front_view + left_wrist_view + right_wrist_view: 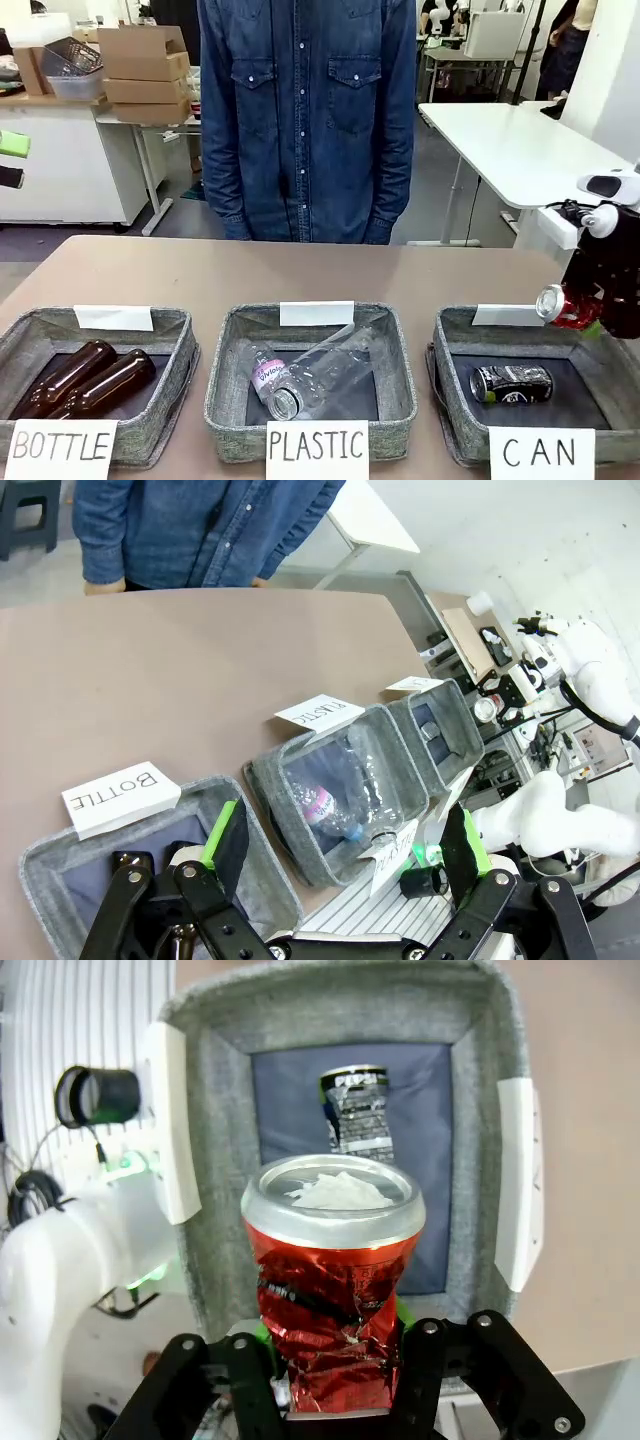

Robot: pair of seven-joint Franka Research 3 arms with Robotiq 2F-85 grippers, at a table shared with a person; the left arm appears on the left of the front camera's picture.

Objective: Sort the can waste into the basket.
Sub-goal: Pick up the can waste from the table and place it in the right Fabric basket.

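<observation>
The front view looks from the robot's side, low and close to three grey baskets in a row, across the brown table [200, 270] at a person in a denim shirt [305, 110]. The basket marked CAN [455, 400] sits on the right of the PLASTIC basket [225, 400].

The left wrist view looks down from high up over the BOTTLE basket [60, 870], tilted sideways, so the row runs away toward the CAN basket [465, 730] far off.

The right wrist view looks straight down into the CAN basket [220, 1140] from very near, with a crushed red can [335, 1290] right before the lens.

All three views share the CAN basket
</observation>
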